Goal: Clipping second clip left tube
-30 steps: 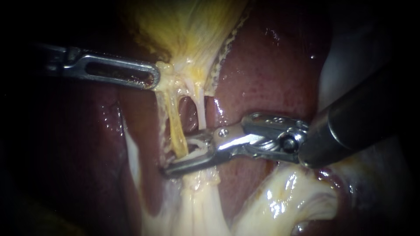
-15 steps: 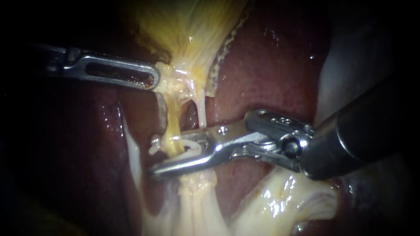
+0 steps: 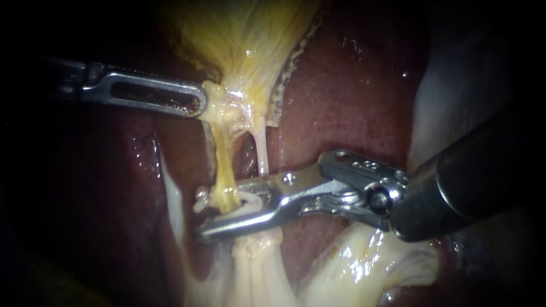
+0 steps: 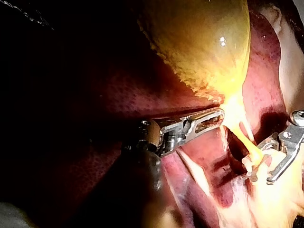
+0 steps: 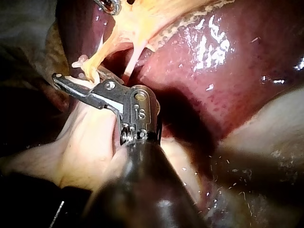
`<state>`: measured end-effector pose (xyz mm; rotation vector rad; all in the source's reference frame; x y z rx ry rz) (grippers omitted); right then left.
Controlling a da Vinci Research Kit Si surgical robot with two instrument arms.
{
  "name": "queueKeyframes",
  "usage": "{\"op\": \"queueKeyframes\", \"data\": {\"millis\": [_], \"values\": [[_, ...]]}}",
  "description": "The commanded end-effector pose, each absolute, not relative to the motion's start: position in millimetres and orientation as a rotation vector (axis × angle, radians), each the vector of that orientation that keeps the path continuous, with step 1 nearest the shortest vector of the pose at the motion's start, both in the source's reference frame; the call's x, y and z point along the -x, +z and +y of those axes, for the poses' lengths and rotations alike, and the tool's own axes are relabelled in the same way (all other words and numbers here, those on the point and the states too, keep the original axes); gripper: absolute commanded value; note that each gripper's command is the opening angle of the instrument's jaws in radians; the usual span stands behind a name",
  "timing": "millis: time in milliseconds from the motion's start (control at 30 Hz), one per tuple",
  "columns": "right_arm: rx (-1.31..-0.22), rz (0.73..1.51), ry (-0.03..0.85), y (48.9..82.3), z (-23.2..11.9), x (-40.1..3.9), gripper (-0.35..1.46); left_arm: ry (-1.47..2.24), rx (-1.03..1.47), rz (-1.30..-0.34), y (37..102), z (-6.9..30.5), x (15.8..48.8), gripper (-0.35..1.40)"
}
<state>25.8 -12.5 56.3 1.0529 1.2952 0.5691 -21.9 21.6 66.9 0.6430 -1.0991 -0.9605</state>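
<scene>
A yellow strand, the left tube [image 3: 224, 165], is pictured between the jaws of the right instrument [image 3: 224, 206]. These jaws are partly open, with a white clip [image 3: 250, 199], not yet shut, seated between them. A gap is left between the two jaws, and inside it the clip is held round the tube. One end of the clip can be seen poking out just past the tube, on the side away from the jaws' hinge. The tip of the lower jaw is carried beyond the tube as well.

The right tube [image 3: 263, 150], thinner and paler, is shown just beside the left one, on the hinge side. It is run down to the outer edge of the upper jaw, outside the grip, and is lost from sight there.

The jaws of the left instrument [image 3: 199, 102] are clamped on the narrow, pale end of the gallbladder [image 3: 244, 40], where both tubes begin. One slotted jaw is turned towards the endoscope. The two pairs of jaws are held well apart, and both tubes are stretched taut between them.

The dark red liver [image 3: 341, 102] is seen behind the tubes and beside both pairs of jaws. Glistening pale tissue [image 3: 369, 261] is spread under the right instrument's lower jaw and hinge.

From the left wrist camera, the right instrument's jaws are seen ahead of the left instrument's tips, with the yellow tube between them.
</scene>
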Motion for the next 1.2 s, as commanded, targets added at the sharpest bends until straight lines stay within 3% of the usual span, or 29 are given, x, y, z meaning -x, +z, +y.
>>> {"op": "queueKeyframes", "data": {"millis": [33,433,667,733,967,1200], "values": [[-1.053,1.295,0.568,56.2,-12.5,-25.7,0.27,-0.961,-0.643,-1.099,66.8,21.6,21.9,-0.35],[-1.053,1.298,0.567,56.4,-12.6,-25.6,0.05,-0.961,-0.643,-1.099,66.8,21.6,21.9,-0.35],[-1.066,1.289,0.579,56.5,-12.7,-25.5,-0.20,-0.961,-0.643,-1.099,66.9,21.6,21.9,-0.35],[-1.064,1.290,0.581,56.5,-12.7,-25.5,-0.35,-0.961,-0.643,-1.099,66.9,21.6,21.9,-0.35],[-1.025,1.222,0.585,56.5,-12.7,-25.2,-0.35,-0.961,-0.643,-1.099,66.8,21.6,21.9,-0.35],[-1.024,1.222,0.584,56.7,-12.7,-25.1,-0.35,-0.961,-0.643,-1.099,66.8,21.6,21.9,-0.35]]}}
